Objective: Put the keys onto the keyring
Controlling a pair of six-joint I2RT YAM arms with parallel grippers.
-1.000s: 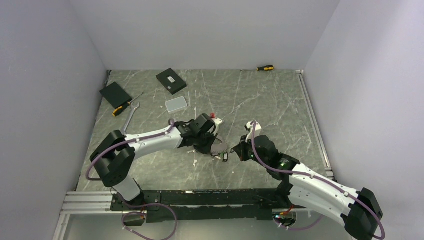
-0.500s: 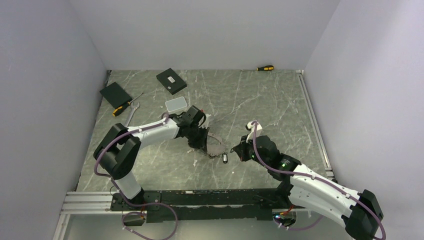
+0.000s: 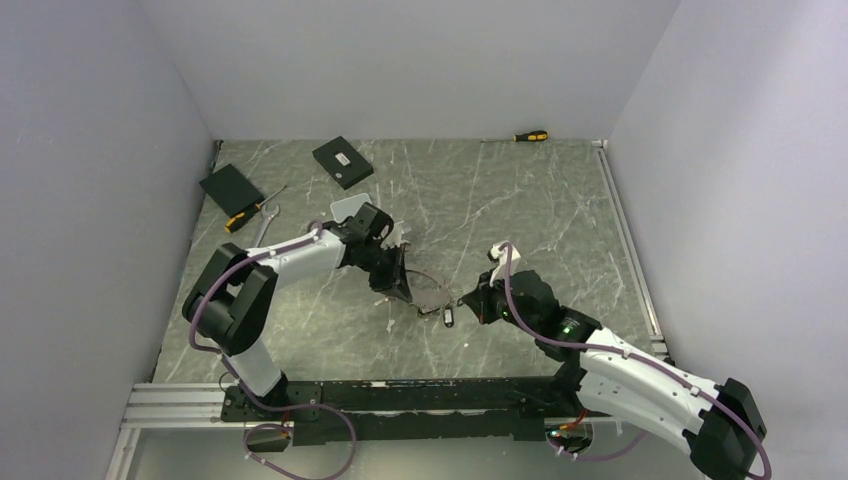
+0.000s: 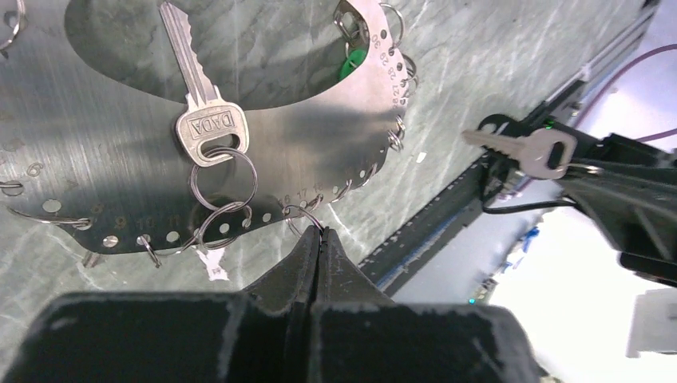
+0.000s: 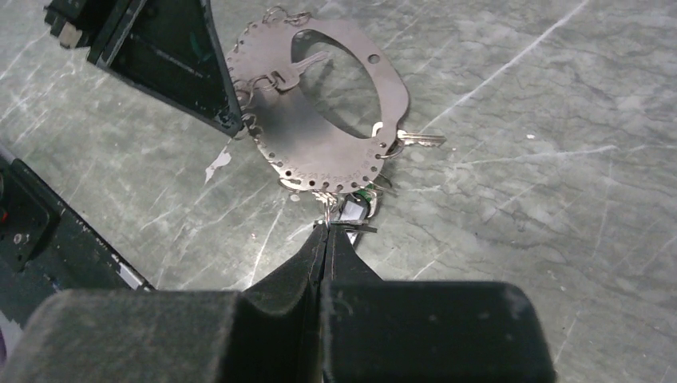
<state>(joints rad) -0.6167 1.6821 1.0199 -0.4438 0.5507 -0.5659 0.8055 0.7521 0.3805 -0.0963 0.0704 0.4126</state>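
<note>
While my left gripper point(image 4: 319, 238) pinches split ring point(image 4: 303, 217) on keyring point(image 5: 319, 155) rim, over table point(image 3: 560, 220) centre, right gripper point(image 5: 326, 231) clamps 1 loose key point(image 4: 523, 150) near that rim. Step: threading. Next, I judge: line key's hole onto ring end, fine alignment.

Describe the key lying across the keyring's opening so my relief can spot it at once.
On the marbled table, find the keyring, a flat oval steel plate with numbered holes round its rim. A silver key on a split ring lies across its central opening. Its head is stamped DADA, and it alone lies inside the rim.
</note>
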